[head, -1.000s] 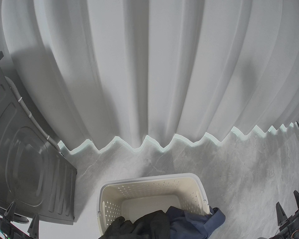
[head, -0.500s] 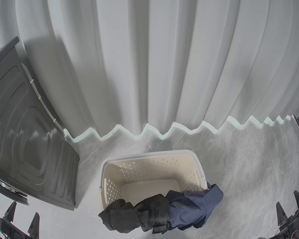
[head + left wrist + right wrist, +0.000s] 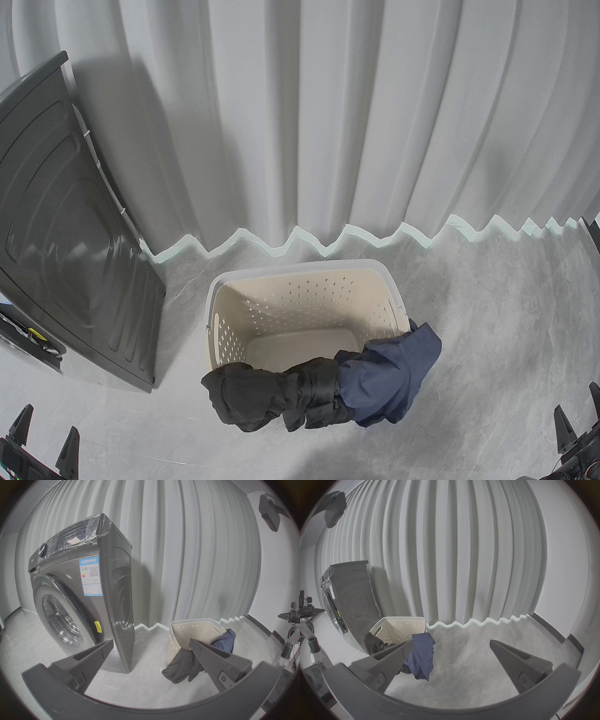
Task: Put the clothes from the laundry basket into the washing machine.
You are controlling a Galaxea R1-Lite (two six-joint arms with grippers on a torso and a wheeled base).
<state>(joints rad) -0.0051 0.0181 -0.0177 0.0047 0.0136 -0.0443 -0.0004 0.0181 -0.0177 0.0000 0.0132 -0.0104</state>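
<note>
A cream laundry basket (image 3: 300, 275) (image 3: 193, 627) (image 3: 400, 623) stands on the floor before me. A black garment (image 3: 269, 394) (image 3: 179, 667) and a dark blue garment (image 3: 390, 372) (image 3: 422, 655) hang over its near rim. The grey washing machine (image 3: 62, 250) (image 3: 84, 598) (image 3: 350, 592) stands to the left, its round door closed in the left wrist view. My left gripper (image 3: 44, 437) (image 3: 150, 650) is open and empty, low at the left. My right gripper (image 3: 578, 415) (image 3: 451, 650) is open and empty, low at the right. Both are well short of the basket.
A white pleated curtain (image 3: 325, 125) hangs behind the basket and reaches the grey floor (image 3: 500, 312). A dark baseboard (image 3: 553, 630) runs along the right wall.
The whole head view has shifted: basket, clothes and washing machine now sit higher in the picture, and the garments show fully. The gripper tips stay at the same spots.
</note>
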